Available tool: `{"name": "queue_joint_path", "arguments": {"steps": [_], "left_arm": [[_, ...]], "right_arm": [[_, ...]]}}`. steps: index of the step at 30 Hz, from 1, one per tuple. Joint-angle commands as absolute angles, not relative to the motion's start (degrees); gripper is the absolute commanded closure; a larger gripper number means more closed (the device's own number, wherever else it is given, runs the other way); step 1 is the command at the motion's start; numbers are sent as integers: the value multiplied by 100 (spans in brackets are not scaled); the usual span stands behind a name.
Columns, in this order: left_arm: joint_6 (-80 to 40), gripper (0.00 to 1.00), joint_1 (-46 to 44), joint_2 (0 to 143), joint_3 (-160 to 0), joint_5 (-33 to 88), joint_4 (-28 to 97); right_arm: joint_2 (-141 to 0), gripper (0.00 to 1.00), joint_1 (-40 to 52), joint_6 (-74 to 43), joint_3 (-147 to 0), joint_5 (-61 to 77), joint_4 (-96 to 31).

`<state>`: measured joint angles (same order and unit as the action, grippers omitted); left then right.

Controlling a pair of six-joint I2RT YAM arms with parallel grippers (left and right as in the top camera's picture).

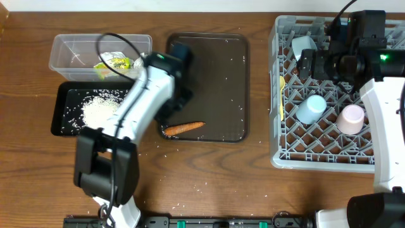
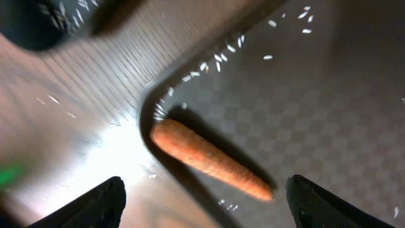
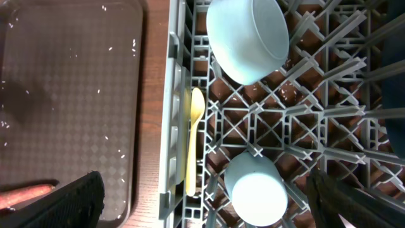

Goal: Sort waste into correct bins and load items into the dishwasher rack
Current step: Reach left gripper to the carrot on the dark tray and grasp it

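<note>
At the tray's point(image 2: 329, 95) near-left corner, left jaws hang wide above and a little behind the carrot point(image 2: 212, 158), holding nothing; advise centring, descending, closing across its middle; right jaws wide, empty, above rack point(image 3: 176, 76).

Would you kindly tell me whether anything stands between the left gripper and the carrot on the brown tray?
Nothing visible does. The left gripper hangs open above and a little behind the carrot, with only a few rice grains scattered nearby. The carrot's thick end lies close to the corner rim of the brown tray, which might crowd one finger.
</note>
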<state>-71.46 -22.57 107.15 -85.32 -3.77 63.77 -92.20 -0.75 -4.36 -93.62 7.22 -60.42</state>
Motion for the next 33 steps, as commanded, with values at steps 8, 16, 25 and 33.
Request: {"name": "queue_joint_path", "arguments": {"steps": [8,16,25,33], "left_arm": [[-8884,25,-2768,10709,-7179,-1175,4556],[-8886,29,-2775,10711,-6801,-895,4335],[-8884,31,-2768,10704,-6812,-523,4228],[-8882,36,-2768,10702,-6882,244,4246]], "right_arm": [[-9177,1,-121,-464,-9443,690,-6163],[-9177,1,-121,-464,-9432,687,-6219],[-9177,1,-121,-464,-9432,687,-6222],[-9177,1,-121,-462,-9432,687,-6222]]}}
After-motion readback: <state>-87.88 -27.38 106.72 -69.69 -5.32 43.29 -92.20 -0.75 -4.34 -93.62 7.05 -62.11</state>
